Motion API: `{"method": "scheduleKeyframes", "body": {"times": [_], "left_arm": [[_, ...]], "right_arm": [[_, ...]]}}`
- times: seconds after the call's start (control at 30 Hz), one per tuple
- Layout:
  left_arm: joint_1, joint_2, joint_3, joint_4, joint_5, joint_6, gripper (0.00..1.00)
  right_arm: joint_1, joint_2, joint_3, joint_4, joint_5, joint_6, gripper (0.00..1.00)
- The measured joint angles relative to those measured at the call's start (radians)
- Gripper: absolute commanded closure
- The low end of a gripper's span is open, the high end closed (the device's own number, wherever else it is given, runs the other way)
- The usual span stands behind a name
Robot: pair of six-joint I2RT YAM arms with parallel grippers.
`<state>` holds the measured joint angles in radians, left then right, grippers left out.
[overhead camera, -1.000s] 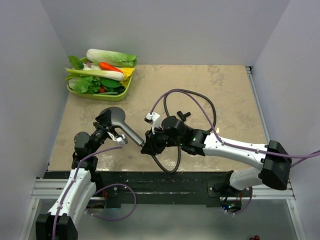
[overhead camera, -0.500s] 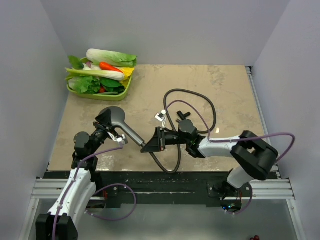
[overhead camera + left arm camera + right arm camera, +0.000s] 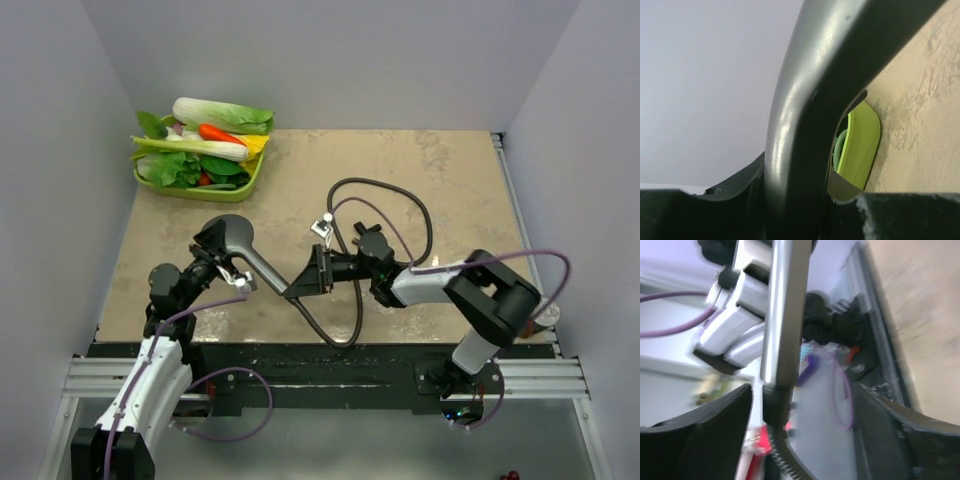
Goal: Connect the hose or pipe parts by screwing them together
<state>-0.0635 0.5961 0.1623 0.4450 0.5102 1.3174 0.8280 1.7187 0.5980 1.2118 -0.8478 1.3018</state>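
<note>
Dark grey satin plastic fills the left wrist view: the left end effector is pinched on the shower head, gripping its short handle just below the round face, with the handle's free end aimed at the other arm. There the right end effector has its fingers spread, one on each side of the hose's end nut and touching neither side. The nut meets the handle tip, but how far it is threaded cannot be told. The step in hand looks like taking a fresh grip for another turn. That calls for closing squarely on the small smooth collar, keeping it in line with the handle, and twisting without pulling while the left holds firm. The hose is thin, ribbed and limp, looping over the beige mottled surface, so it should follow the turns. A lime green tray of vegetables sits well apart.
</note>
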Motion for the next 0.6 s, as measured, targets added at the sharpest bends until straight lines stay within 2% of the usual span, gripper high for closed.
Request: {"method": "scheduleKeyframes", "body": {"times": [0.07, 0.17, 0.37, 0.6], "left_arm": [[-0.003, -0.001, 0.0, 0.01, 0.011, -0.009, 1.0], [-0.004, -0.001, 0.001, 0.011, 0.018, -0.018, 1.0], [-0.004, -0.001, 0.001, 0.011, 0.022, -0.024, 1.0], [-0.004, 0.001, 0.001, 0.018, 0.027, -0.024, 1.0]], "right_arm": [[-0.009, -0.107, 0.073, -0.303, 0.044, -0.219, 0.01], [-0.007, -0.216, 0.295, -0.76, 0.182, -0.529, 0.02], [0.044, -0.373, 0.5, -1.229, 0.45, -0.864, 0.02], [0.371, -0.35, 0.652, -1.595, 0.851, -1.043, 0.1]]}}
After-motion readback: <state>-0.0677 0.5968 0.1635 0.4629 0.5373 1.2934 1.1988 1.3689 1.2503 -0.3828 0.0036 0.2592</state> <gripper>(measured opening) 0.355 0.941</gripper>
